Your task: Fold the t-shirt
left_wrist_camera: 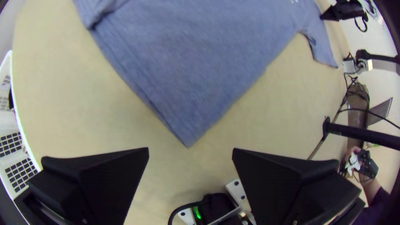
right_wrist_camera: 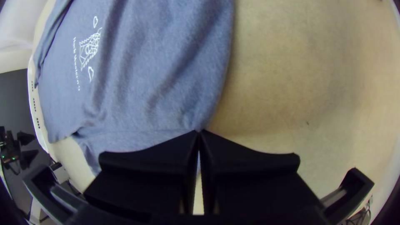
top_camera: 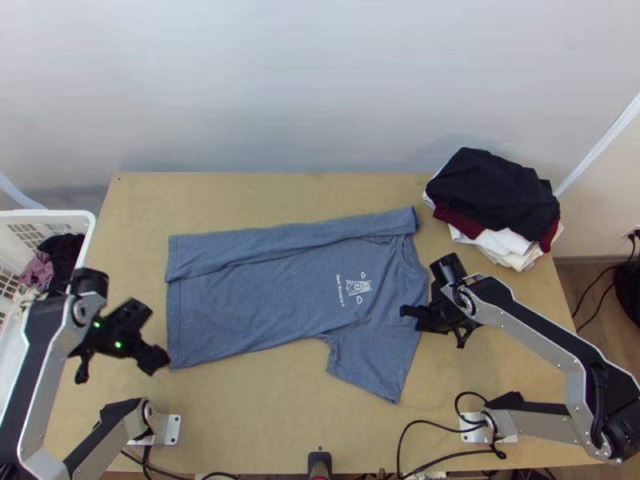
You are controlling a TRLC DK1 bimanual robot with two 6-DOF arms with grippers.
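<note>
A light wooden counter [top_camera: 256, 432] carries a blue-grey cotton t-shirt [top_camera: 264, 312], laid flat with its hem toward the left arm and its collar toward the right. Its far side is folded inward in a long strip; the near side is unfolded, so bringing that side over the body looks like the step in hand. A white plastic basket [top_camera: 52, 214] stands at the left, and a pile of dark, white and maroon clothes [top_camera: 496, 196] lies at the far right. The left gripper [left_wrist_camera: 190, 149] is spread wide beside the near hem corner. The right gripper [right_wrist_camera: 199, 131] has its fingers pressed together at the near shoulder, apparently pinching cloth. Both grips should take front and back layers, then lift together with the edge taut. The near sleeve [top_camera: 372, 368] should ride over without bunching, ending flat across the small white print [top_camera: 358, 287].
</note>
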